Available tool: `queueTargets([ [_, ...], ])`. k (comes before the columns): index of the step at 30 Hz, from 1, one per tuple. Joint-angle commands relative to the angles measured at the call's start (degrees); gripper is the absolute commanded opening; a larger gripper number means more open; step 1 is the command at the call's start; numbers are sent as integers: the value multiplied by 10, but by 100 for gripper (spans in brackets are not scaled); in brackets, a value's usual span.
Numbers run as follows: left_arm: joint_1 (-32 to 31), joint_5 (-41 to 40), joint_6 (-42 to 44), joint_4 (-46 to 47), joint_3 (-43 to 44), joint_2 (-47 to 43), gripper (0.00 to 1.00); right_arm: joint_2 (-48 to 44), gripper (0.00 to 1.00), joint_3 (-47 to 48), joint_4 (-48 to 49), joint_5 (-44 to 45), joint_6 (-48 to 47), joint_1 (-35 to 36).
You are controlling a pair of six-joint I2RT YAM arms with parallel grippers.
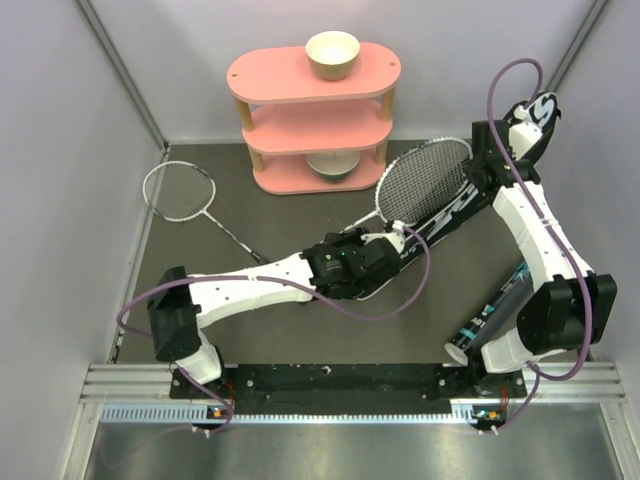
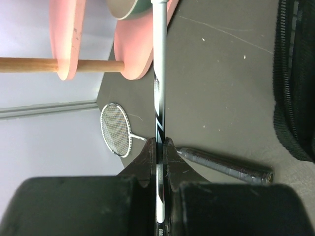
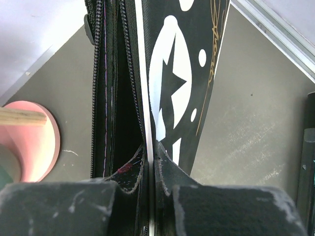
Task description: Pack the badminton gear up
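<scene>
Left fingers point(image 2: 150, 155): closed on the white shaft of one racket, partway down from its head; the shaft runs straight out between the tips.
Held racket point(image 1: 425, 180): its head is beyond the fingers, over the bag and just beside the shelf's right foot. The grip end is hidden under the wrist. I cannot tell whether the head rests on the bag or is lifted.
Right fingers point(image 3: 160, 160): pinched shut on the bag's edge at its far right end, next to the zipper.
Bag point(image 1: 455, 205): lies diagonally on the counter point(image 1: 280, 340), from beside the left fingers up to the far right corner. The zipper gapes open just left of the right fingers.
Second racket point(image 1: 180, 190): flat on the counter at far left, head near the left wall, handle pointing toward the left arm, well apart from both sets of fingers.
Tube point(image 1: 487, 318): by the right arm's base, partly hidden by that arm and far from its fingers.
Shelf point(image 1: 300, 80): pink, far middle; one bowl point(image 1: 332, 55) on top, another on the bottom tier.
</scene>
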Motion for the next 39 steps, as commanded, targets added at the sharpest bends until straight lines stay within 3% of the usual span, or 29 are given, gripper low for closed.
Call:
queueTargets([
  [1,-4,-25,-5,-13,29,26,0,-40,0,16,20,-1,23,-1],
  [16,-7,40,-20,-103,142,141,0,-126,0,-184,196,-206,21,-4],
  [23,-15,82,-20,-147,203,180,0,-152,0,-278,323,-285,4,-2],
  [29,-13,119,-39,-147,264,218,0,-173,0,-360,426,-341,28,-2],
  [34,0,98,-82,-139,340,262,0,-193,0,-409,469,-356,65,-3],
  [39,1,55,-83,-65,350,277,0,-208,0,-434,493,-375,102,-3],
])
